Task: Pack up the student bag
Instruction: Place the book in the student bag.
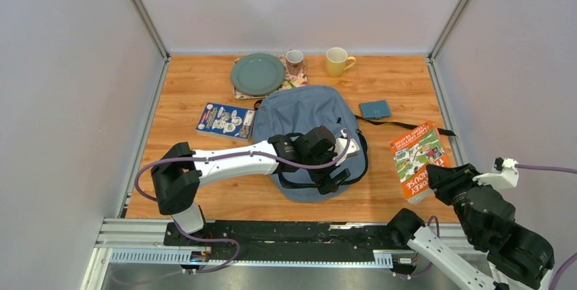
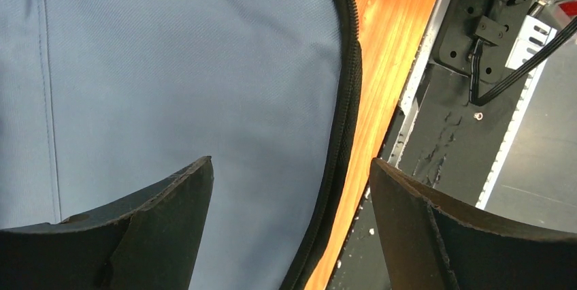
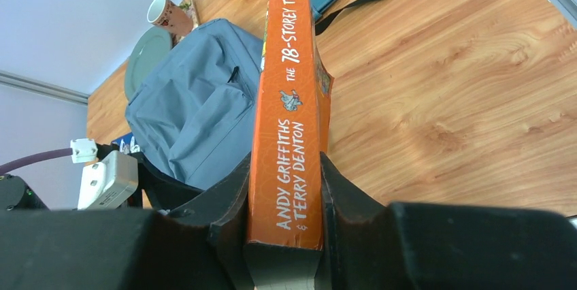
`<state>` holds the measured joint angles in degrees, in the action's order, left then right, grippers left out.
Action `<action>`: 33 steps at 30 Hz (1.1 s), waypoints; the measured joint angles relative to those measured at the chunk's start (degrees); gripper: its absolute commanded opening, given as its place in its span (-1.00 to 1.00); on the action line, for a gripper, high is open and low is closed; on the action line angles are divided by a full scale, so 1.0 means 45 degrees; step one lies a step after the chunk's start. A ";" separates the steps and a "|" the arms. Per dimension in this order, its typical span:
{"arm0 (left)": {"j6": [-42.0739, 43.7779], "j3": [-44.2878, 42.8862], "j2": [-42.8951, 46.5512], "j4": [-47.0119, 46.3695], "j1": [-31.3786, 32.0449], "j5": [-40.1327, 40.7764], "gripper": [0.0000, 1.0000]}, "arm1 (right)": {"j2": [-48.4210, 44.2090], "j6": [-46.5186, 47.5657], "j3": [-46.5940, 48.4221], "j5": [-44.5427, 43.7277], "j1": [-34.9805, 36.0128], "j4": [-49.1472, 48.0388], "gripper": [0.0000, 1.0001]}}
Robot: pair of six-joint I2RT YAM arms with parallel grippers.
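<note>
Top external view puts the student bag point(image 1: 303, 116) in the middle of the surface point(image 1: 204, 191), lying flat right beneath the left end effector point(image 1: 339, 166), whose jaws stand spread wide with nothing between them. The left wrist view shows them hanging just over the grey-blue fabric and the black zipper point(image 2: 348, 99) at the bag's near edge, and that stretch of zipper looks undone. The right end effector point(image 1: 439, 180) is pinching the near end of an orange book point(image 1: 416, 154), its spine clamped on both sides in the right wrist view, with the bag off to its left; whether the book is lifted clear of the wood I cannot tell. A blue book point(image 1: 225, 120) lies beyond the left end effector and to its left, and a small teal case point(image 1: 375, 109) sits beyond it to the right, just beside the bag. By my reading the packing has barely begun: nothing visibly sits inside the bag, its zipper is open, and both books are yet to go in
</note>
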<state>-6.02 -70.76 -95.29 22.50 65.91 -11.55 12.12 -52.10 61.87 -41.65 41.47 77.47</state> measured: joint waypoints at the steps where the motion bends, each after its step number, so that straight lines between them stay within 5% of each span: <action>1: 0.0083 -0.0117 -0.0141 0.0010 0.0034 0.0015 0.71 | -0.0068 -0.0044 0.0000 -0.0005 0.0000 0.0068 -1.00; 3: 0.0248 -0.0389 -0.0457 0.0107 0.0092 0.0024 0.55 | -0.0233 -0.0136 0.0000 -0.0010 0.0005 0.0155 -1.00; 6: 0.0437 -0.0661 -0.0797 0.0219 0.0112 0.0015 -0.10 | -0.0398 -0.0253 0.0000 -0.0005 0.0019 0.0301 -1.00; 9: 0.0476 -0.0695 -0.0879 0.0257 0.0126 -0.0078 -0.51 | -0.0423 -0.0340 -0.0010 0.0005 0.0053 0.0364 -1.00; 13: 0.0529 -0.0767 -0.0879 0.0340 0.0175 -0.0209 -0.92 | -0.0423 -0.0461 -0.0078 0.0044 0.0160 0.0364 -1.00; 26: 0.0476 -0.0797 -0.0869 0.0384 0.0185 -0.0325 -0.88 | -0.0423 -0.0573 -0.0481 0.0393 0.0282 0.0393 -1.00; 30: 0.0384 -0.0797 -0.0850 0.0374 0.0185 -0.0330 -0.38 | -0.0442 -0.0588 -0.0525 0.0559 0.0325 0.0398 -1.00; 33: 0.0204 -0.0797 -0.0850 0.0335 0.0185 -0.0384 -0.42 | -0.0476 -0.0612 -0.0534 0.0631 0.0330 0.0398 -1.00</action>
<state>-5.10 -74.35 -99.11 24.01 66.74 -13.28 9.98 -54.85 59.46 -38.81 42.96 79.26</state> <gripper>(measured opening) 0.294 0.302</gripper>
